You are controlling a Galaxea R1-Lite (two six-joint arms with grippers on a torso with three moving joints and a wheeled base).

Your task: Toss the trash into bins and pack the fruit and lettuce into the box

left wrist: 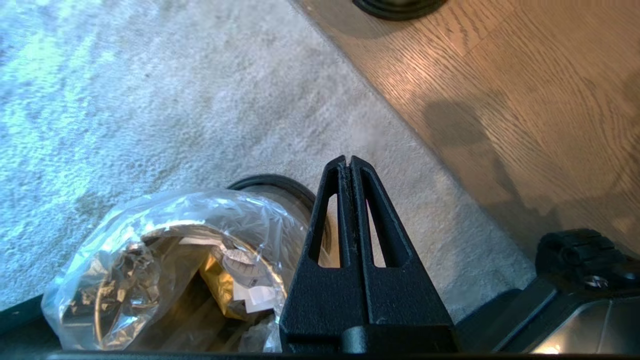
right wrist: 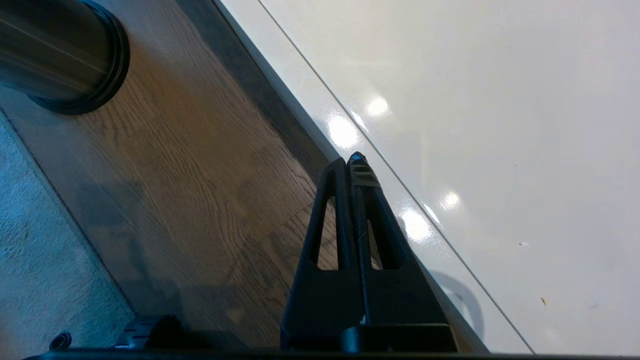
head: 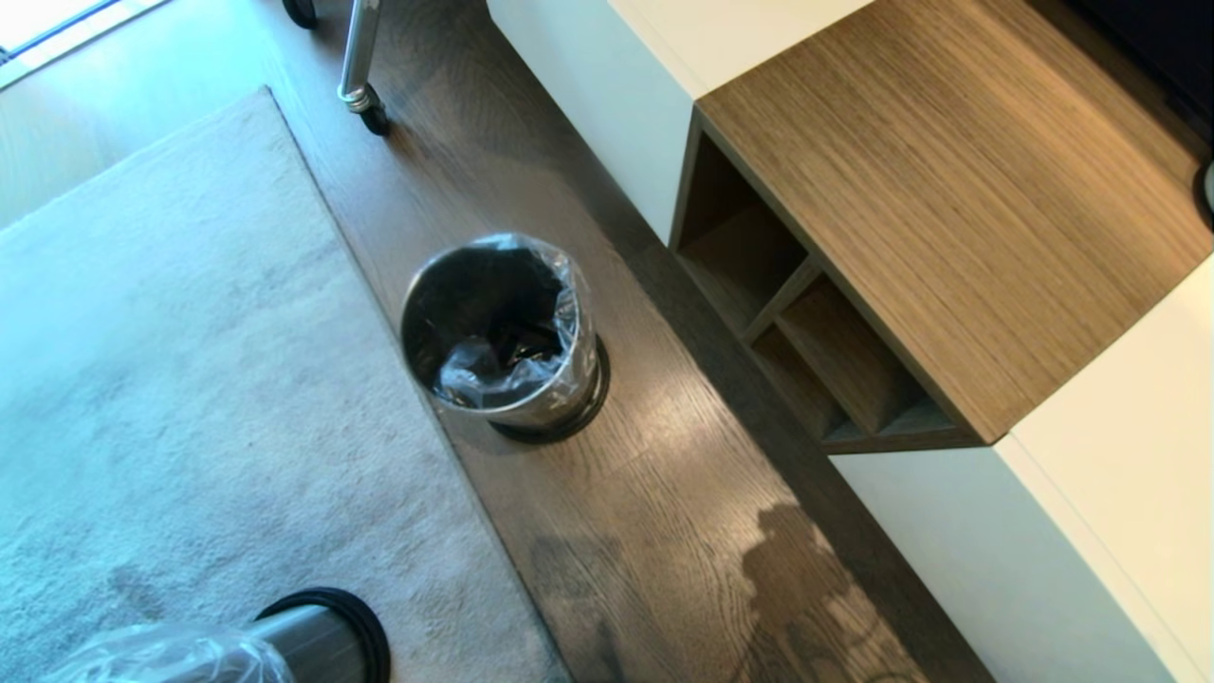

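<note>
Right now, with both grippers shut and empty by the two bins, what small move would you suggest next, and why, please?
Probably turn away to find more items. The left gripper and the right gripper hold nothing. The gold wrapper lies in the near bin; no fruit, lettuce or box shows.

No readable text or labels

a pale grey short-pile rug (head: 171, 379) covers part of the dark wood plank floor (head: 654, 531). a white cabinet (head: 1091, 531) with an oak-topped open shelf unit (head: 948, 209) stands alongside. a chrome castor leg (head: 360, 66) stands further off.
</note>
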